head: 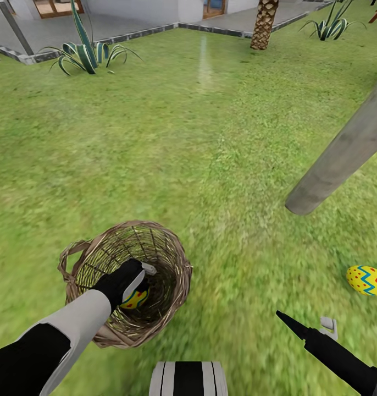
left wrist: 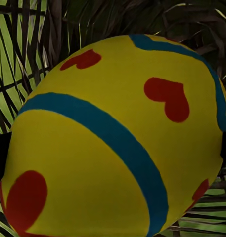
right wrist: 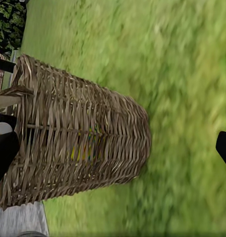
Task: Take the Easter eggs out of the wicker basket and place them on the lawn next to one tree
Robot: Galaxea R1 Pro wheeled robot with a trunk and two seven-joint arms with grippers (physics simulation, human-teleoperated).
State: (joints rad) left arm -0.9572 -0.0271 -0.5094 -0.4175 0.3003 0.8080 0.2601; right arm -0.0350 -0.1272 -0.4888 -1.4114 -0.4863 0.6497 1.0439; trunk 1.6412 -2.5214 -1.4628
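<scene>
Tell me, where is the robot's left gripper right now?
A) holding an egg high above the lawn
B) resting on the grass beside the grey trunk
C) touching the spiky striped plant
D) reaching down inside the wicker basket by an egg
D: in the head view the left gripper reaches down inside the wicker basket, right at a yellow painted egg lying in it.

Bright, even daylight with no clear source. Hardly any cast shadows on the lawn [head: 210,137]; one pale glare streak far out. Smeared, blurry grass texture near the lower edge of the head view and throughout the right wrist view. Sharp close-up egg [left wrist: 117,143]; dim wicker basket [left wrist: 23,59] interior behind.
</scene>
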